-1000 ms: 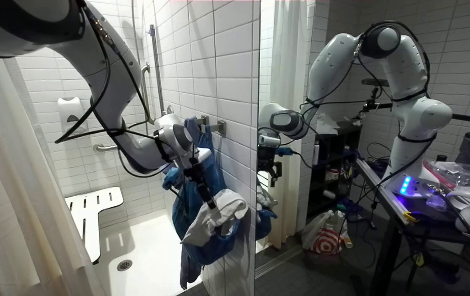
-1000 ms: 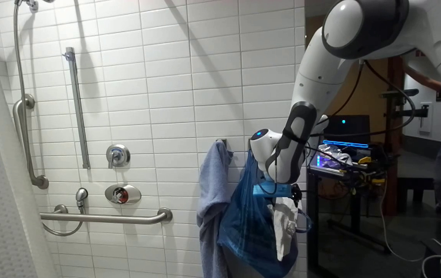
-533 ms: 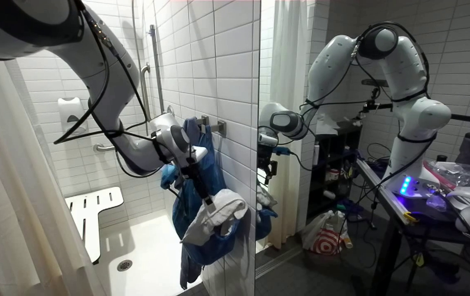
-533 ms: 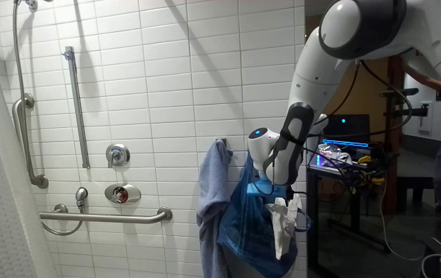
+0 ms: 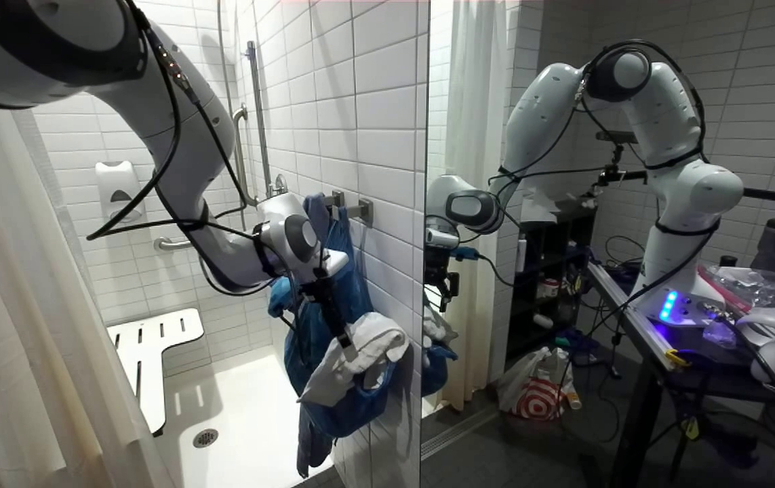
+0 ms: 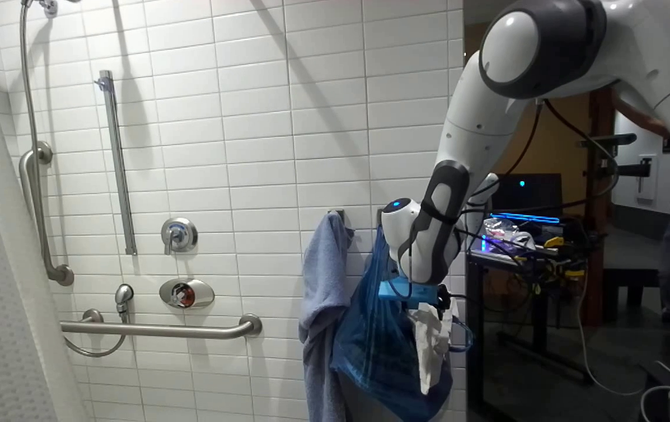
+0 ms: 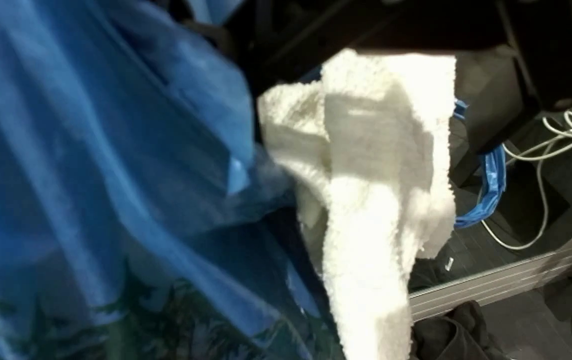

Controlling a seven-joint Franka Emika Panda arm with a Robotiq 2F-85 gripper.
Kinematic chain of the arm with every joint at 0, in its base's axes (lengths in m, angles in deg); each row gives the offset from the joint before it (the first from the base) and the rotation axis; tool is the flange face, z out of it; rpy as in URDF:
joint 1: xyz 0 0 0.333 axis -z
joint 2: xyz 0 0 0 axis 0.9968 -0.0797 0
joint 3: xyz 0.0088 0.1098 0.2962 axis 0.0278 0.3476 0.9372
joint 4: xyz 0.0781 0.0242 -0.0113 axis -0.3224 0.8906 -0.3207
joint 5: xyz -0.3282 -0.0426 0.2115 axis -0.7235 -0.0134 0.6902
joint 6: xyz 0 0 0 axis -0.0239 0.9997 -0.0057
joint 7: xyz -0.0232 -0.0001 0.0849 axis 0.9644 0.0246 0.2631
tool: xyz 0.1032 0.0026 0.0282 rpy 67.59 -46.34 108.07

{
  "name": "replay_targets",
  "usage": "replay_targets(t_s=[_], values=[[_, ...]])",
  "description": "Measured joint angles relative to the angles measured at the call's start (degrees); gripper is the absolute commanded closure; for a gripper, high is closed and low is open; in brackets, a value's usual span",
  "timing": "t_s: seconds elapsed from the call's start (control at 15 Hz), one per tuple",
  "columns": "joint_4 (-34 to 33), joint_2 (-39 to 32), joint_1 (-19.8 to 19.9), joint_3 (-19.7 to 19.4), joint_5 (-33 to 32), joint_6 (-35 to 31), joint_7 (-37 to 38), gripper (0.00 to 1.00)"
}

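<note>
In both exterior views, we see the arm's elbow [image 6: 509, 50] slightly lower than before, the white cloth [image 5: 375, 340] unmoved on the blue bag [image 5: 354, 415]. In the wrist view, the gripper [image 7: 370, 120] gapes astride the cloth's bright, fuzzy folds.

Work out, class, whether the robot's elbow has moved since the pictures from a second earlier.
Yes: in an exterior view, the elbow now sits lower and farther left in the picture, closer to the right edge of the tiled wall.
</note>
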Motion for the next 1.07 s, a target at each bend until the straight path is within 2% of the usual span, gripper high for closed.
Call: replay_targets(t_s=[0.13, 0.2, 0.33, 0.8, 0.93, 1.07], values=[[-0.2, -0.4, -0.1, -0.4, 2.1, 0.0, -1.7, 0.00], [-0.2, -0.5, -0.1, -0.6, 3.0, 0.0, -2.6, 0.25], [-0.4, -0.7, -0.2, -0.9, 4.7, 0.1, -4.4, 0.32], [-0.7, -0.9, -0.8, -1.6, 8.1, 0.2, -9.2, 0.88], [-0.8, -0.9, -1.1, -1.9, 8.5, 0.2, -9.9, 1.00], [-1.0, -0.9, -1.3, -2.2, 8.7, 0.2, -10.2, 1.00]])
